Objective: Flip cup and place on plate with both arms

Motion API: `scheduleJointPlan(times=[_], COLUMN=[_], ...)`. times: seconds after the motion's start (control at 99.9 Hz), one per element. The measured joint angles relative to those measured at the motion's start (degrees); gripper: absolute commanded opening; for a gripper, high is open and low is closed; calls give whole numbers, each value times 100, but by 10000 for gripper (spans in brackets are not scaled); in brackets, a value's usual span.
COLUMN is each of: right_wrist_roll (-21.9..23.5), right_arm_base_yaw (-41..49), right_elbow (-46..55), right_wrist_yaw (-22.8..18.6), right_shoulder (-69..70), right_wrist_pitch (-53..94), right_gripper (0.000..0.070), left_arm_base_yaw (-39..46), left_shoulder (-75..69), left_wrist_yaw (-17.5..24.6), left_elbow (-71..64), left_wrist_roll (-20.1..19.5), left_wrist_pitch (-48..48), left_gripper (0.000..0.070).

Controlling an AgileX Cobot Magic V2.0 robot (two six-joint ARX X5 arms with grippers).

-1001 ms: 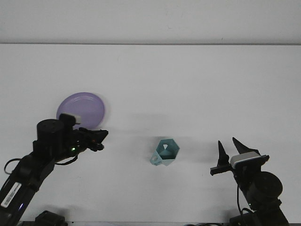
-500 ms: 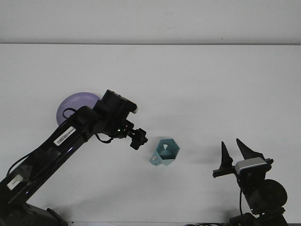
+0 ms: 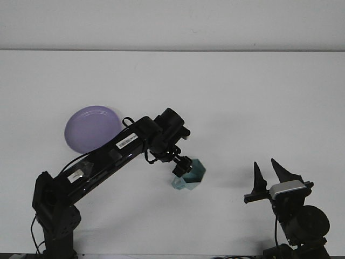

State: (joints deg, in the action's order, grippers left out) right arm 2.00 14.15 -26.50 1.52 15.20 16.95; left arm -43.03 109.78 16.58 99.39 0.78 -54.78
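Observation:
A teal faceted cup lies on the white table near the middle, its handle toward the lower left. My left arm stretches across from the lower left, and its gripper sits right over the cup's left edge, covering part of it. The dark fingers blur together there, so their state is unclear. A purple plate rests at the left, behind the arm. My right gripper stands at the lower right, open, its two pointed fingers spread with nothing between them, well right of the cup.
The table's far edge meets a pale wall at the top. My left arm's base stands at the lower left and the right arm's base at the lower right.
My left arm has swung right from the lower left, past the plate, until its gripper reached the cup. The right gripper shifted slightly right early on, then stayed still. The cup has not moved.

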Motion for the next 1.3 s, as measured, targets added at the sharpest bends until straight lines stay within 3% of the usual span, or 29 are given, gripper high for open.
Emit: scheduleJointPlan(times=[0.33, 0.38, 0.47, 0.901, 1.301], right_wrist_roll=[0, 0, 0, 0, 0], right_arm_base_yaw=[2, 0, 0, 0, 2], right_elbow=[0, 0, 0, 0, 0], right_wrist_yaw=[0, 0, 0, 0, 0], right_shoulder=[0, 0, 0, 0, 0], right_wrist_pitch=[0, 0, 0, 0, 0], right_gripper=[337, 337, 337, 337, 337], left_arm_base_yaw=[-214, -236, -286, -302, 691], left_shoulder=[599, 667, 684, 678, 660], left_wrist_yaw=[-4, -7, -13, -33, -767], left_elbow=[0, 0, 0, 407, 2105], left_wrist_roll=[20, 22, 4, -138, -267], left_wrist_pitch=[271, 280, 343, -70, -1478], left_gripper=[438, 330, 0, 12, 12])
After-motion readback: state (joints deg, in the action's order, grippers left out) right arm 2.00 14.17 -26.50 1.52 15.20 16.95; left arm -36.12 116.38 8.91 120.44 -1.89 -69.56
